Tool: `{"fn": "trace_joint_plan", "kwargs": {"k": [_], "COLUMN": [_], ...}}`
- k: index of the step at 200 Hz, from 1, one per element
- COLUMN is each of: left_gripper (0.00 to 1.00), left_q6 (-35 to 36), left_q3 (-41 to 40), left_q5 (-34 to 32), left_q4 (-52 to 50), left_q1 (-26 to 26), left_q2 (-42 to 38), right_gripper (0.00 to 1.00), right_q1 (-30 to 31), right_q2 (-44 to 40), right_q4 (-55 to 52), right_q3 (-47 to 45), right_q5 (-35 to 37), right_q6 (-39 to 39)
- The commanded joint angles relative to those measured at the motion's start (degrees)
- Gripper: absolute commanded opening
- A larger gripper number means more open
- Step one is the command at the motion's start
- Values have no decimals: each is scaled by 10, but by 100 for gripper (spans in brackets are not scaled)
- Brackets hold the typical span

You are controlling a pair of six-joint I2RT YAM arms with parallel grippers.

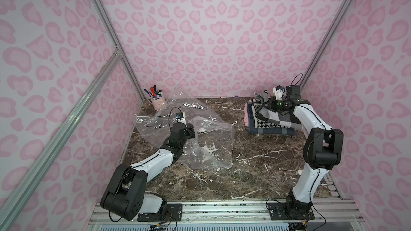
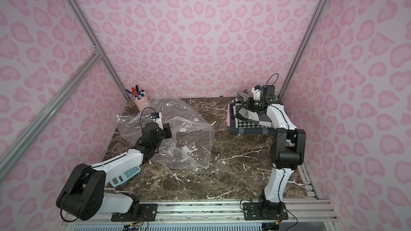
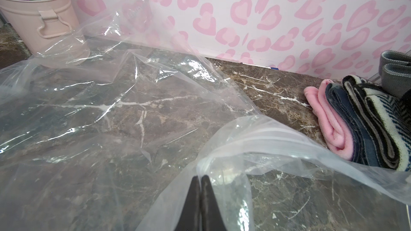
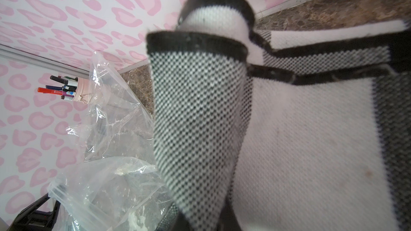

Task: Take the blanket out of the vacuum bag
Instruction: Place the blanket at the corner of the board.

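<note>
in a top view, at the lower left, a pale blue calculator point(image 2: 125, 174) lies on the marble surface point(image 1: 255, 174), partly under the left arm. in the upper left corner of the surface stands a pink cup point(image 1: 159, 104), upright and packed with markers point(image 1: 153, 92), caps up. just right of it the vacuum bag point(image 1: 213, 147) sprawls across the left and centre of the surface, crumpled. one flap is reared up against the back wall beside the cup, and the marble veining shows through its clear walls. its round white valve point(image 1: 202, 130) sits near the middle of the bag. the left gripper point(image 3: 200, 178) has its jaws pressed together at the bottom centre of the left wrist view, pinching a bunched bit of the bag where the zip-seal edge point(image 3: 266, 134) gathers. the blanket point(image 1: 273, 120), black and white with houndstooth and check, is outside the bag, well apart from it at the right rear of the surface. it lies on top of a folded stack, with a navy layer point(image 1: 273, 131) below and a pink fleece point(image 1: 246, 118) showing at the stack's left side. some folded grey fabric point(image 1: 259, 97) sits behind the stack. the right gripper point(image 1: 270, 106) is over the stack's back edge, clamped on a fold of the blanket. that fold fills the middle of the right wrist view and hides the jaws.
</note>
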Motion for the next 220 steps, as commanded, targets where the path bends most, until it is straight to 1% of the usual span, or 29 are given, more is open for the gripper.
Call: {"fn": "trace_joint_plan", "kwargs": {"k": [1,8,9,12,13,20,24,27,38,63,84,102,134,156,177,201,220], "left_gripper": [4,4,4,4,4,4,4,4,4,4,4,4,4,4,4,4,4], "left_q6": [-1,-1,-1,-1,-1,-1,-1,-1,-1,-3,-4,-5,-5,-4,0,9,10], "left_q3": [0,-1,-1,-1,-1,-2,-2,-3,-2,0,-2,-3,-5,-1,5,38,62], "left_q5": [4,4,4,4,4,4,4,4,5,11,12,11,12,14,13,20,38], "left_q4": [7,8,8,8,8,8,9,9,10,11,14,14,14,14,14,4,5], "left_q1": [0,-1,-1,0,-1,0,0,0,0,-1,-3,-4,-5,-5,-5,-6,-6], "left_q2": [3,3,4,4,4,4,6,6,7,14,16,18,18,17,17,27,35], "right_gripper": [4,16,16,21,21,30,37,40,46,52,55,55,55,55,55,55,56], "right_q1": [6,8,8,10,10,13,14,15,17,18,19,18,17,19,20,20,22], "right_q2": [2,0,0,-2,-2,-5,-8,-9,-14,-27,-33,-30,10,48,66,62,31], "right_q4": [27,37,37,41,41,46,48,49,53,66,75,85,121,122,122,125,120], "right_q3": [-7,-13,-13,-16,-16,-21,-23,-24,-26,-33,-40,-49,-65,-61,-63,-66,-59], "right_q5": [-40,-58,-58,-68,-68,-81,-86,-89,-94,-108,-131,-130,-137,-120,-103,-101,-94], "right_q6": [-20,-31,-31,-36,-36,-44,-48,-51,-55,-48,-44,-36,6,17,16,15,5]}}
